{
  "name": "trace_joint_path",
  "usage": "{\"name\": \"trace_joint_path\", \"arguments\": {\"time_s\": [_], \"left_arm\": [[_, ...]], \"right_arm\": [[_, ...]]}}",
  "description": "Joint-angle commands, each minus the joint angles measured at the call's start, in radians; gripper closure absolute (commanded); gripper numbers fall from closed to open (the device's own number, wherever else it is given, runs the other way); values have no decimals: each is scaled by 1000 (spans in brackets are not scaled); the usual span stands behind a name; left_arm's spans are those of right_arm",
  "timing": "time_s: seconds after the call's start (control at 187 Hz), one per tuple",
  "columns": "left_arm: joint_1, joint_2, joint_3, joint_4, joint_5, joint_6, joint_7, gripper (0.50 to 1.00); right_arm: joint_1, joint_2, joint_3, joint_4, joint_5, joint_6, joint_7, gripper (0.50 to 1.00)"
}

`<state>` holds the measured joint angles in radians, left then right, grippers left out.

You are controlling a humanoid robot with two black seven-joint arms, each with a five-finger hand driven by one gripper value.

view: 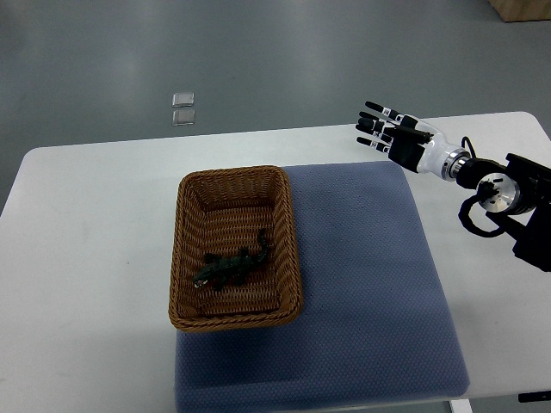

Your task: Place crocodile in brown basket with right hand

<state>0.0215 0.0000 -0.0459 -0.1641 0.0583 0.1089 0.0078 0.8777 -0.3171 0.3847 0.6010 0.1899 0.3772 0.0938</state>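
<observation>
A dark green toy crocodile [232, 265] lies inside the brown wicker basket [285, 225], near its front half, head toward the lower left. The basket stands on the left part of a blue mat. My right hand [387, 132] hovers over the table's far right, well apart from the basket, fingers spread and holding nothing. Its arm [499, 191] comes in from the right edge. The left arm does not show.
The blue mat [370, 284] covers the middle of the white table [86, 241]. Two small clear squares [182, 108] lie on the grey floor beyond the table. A wooden corner [521, 9] shows at the top right.
</observation>
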Motion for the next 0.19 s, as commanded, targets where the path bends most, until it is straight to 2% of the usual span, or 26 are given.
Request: {"name": "trace_joint_path", "arguments": {"time_s": [0.0, 0.187], "left_arm": [[0, 0, 0, 0, 0, 0, 0, 500], [0, 0, 0, 0, 0, 0, 0, 500]], "right_arm": [[0, 1, 0, -1, -1, 0, 0, 570], [-2, -2, 2, -3, 0, -1, 0, 570]]}}
